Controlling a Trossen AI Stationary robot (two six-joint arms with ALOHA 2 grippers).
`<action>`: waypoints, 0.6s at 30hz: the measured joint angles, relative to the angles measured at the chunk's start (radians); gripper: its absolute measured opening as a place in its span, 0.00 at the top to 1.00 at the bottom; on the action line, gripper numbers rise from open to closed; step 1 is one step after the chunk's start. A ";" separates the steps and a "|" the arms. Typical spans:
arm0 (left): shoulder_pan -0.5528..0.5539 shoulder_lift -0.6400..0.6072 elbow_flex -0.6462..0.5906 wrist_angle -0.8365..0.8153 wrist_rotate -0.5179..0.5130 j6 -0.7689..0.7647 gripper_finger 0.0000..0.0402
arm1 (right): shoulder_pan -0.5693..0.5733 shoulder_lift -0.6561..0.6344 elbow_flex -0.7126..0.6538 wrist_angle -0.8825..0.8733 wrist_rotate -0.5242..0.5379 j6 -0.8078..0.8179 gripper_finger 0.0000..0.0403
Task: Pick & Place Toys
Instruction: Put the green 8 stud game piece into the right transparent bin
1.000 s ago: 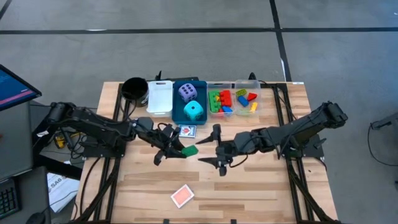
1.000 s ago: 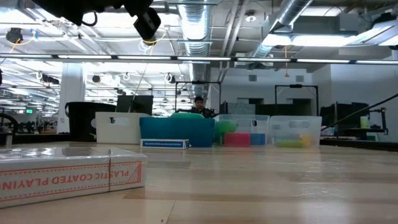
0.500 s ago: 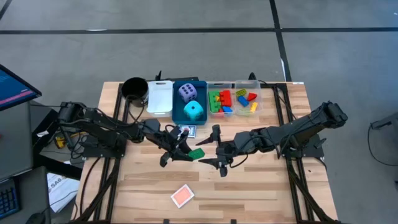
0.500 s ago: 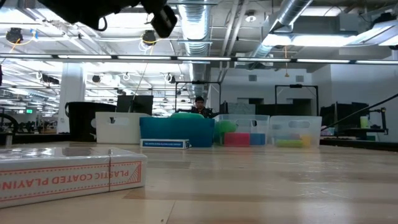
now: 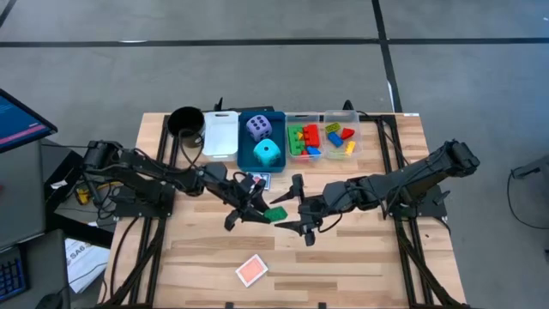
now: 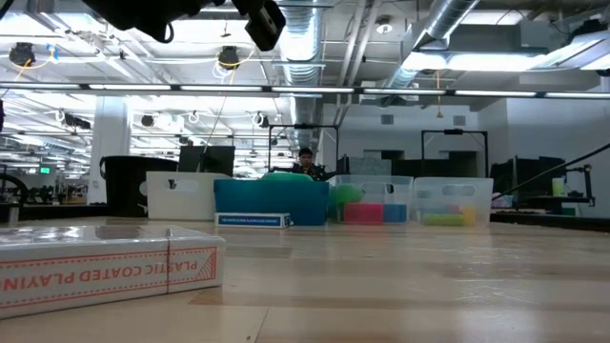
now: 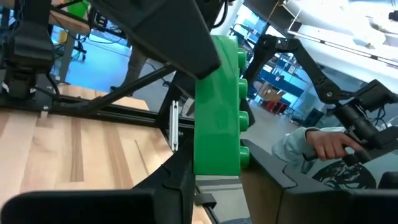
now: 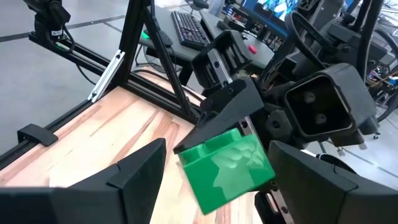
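A green brick (image 5: 276,213) hangs above the middle of the table, with my left gripper (image 5: 260,209) shut on it. It also shows in the left wrist view as the green brick (image 7: 217,106), with its studs turned sideways. My right gripper (image 5: 300,209) is open and faces the left one. In the right wrist view its two fingers stand on either side of the green brick (image 8: 227,168), and I see no touch. More toys lie about: a red-backed card (image 5: 251,269) box flat near the front edge and a card box (image 5: 257,181) by the bins. My left gripper pinches the green brick between its two fingers, one on each of two opposite sides (image 7: 208,46). The fingers come level from the table's left. The brick is lifted clear of the table and sticks out past the fingertips toward my right gripper.
Along the far edge stand a black cup (image 5: 184,123), a white bin (image 5: 220,137), a blue bin (image 5: 250,154) with two dice, and two clear bins (image 5: 322,116) with coloured bricks. A playing-card box (image 6: 105,267) lies close to the low camera. A person's hand (image 7: 323,146) shows beyond the table.
My left gripper has gone toward the table's right edge with the green brick, which stays lifted clear. That has brought the brick in between the fingers of my right gripper.
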 joint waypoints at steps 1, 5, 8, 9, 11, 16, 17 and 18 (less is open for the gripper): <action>0.000 0.000 0.000 -0.001 0.000 0.000 0.77 | 0.000 0.000 0.000 0.000 0.000 0.000 0.30; 0.000 0.000 0.000 -0.004 0.000 0.000 0.77 | 0.000 0.000 0.000 0.001 0.000 0.011 0.30; 0.000 0.000 0.000 0.004 0.000 0.000 0.77 | 0.000 0.000 0.000 -0.003 0.000 0.024 0.30; 0.000 0.000 0.000 0.013 0.000 0.000 0.77 | 0.000 0.000 0.000 -0.006 0.000 0.031 0.30; 0.000 0.000 0.000 0.027 0.010 0.000 0.77 | 0.000 0.000 0.000 -0.010 0.000 0.037 0.31; 0.000 -0.001 0.000 0.055 0.025 0.000 0.77 | 0.000 0.000 0.000 -0.010 0.000 0.037 0.38; 0.000 -0.001 0.000 0.054 0.026 -0.001 0.77 | 0.000 0.000 0.000 -0.009 0.000 0.037 0.40; 0.000 -0.001 0.000 0.054 0.026 0.000 0.77 | 0.000 0.000 0.000 -0.006 0.000 0.036 0.42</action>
